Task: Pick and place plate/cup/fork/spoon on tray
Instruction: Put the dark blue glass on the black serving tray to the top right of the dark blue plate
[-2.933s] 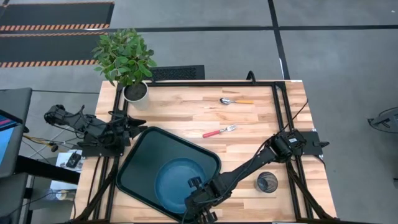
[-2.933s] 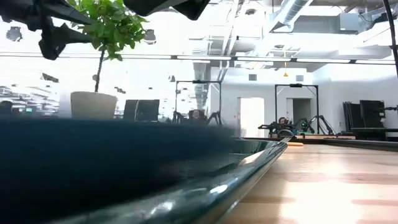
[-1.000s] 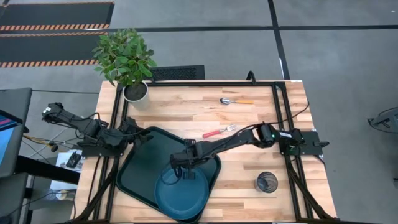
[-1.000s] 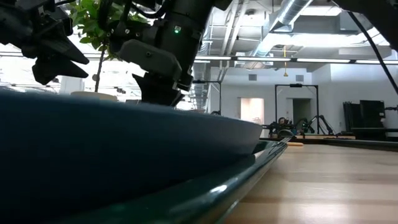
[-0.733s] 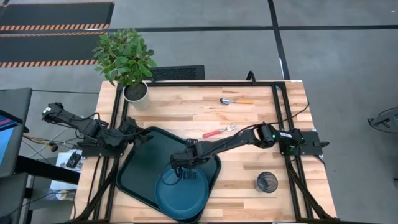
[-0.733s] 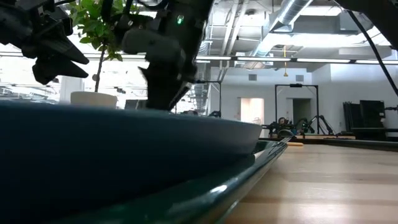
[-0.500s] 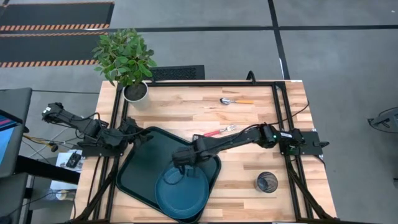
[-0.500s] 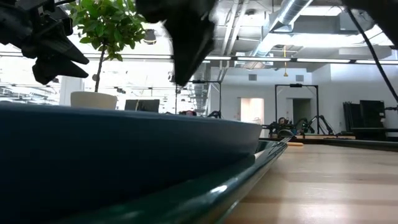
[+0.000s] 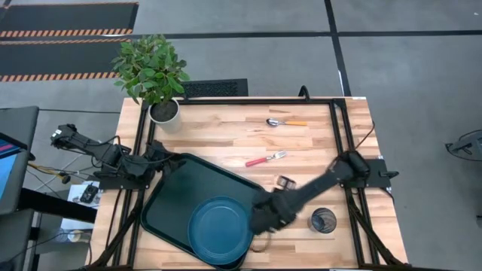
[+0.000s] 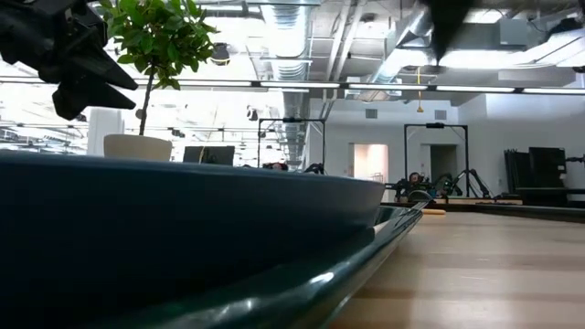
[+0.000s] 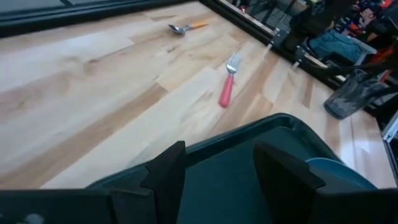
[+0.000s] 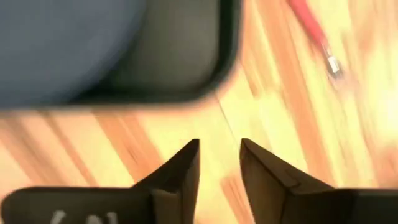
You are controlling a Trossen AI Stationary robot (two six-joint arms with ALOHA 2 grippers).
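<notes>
A large bright hall with ceiling ducts is seen behind the light wooden table [image 9: 226, 139]. The dark-green tray [image 9: 169, 196] lies between the two claws, with the dark-blue plate [image 9: 220, 232] resting inside it, just beside the right claw [image 9: 263, 218]. The right claw is held above the bare wood at the tray's edge, its fingers [image 12: 180, 171] slightly apart with nothing between them. The left claw [image 9: 169, 160] is poised at the tray's far corner, parted and empty. A potted plant [image 9: 153, 71] stands beyond it. The cup [image 9: 323, 220] sits near the right claw. The fork [image 9: 265, 159] and spoon [image 9: 286, 122] lie farther off.
</notes>
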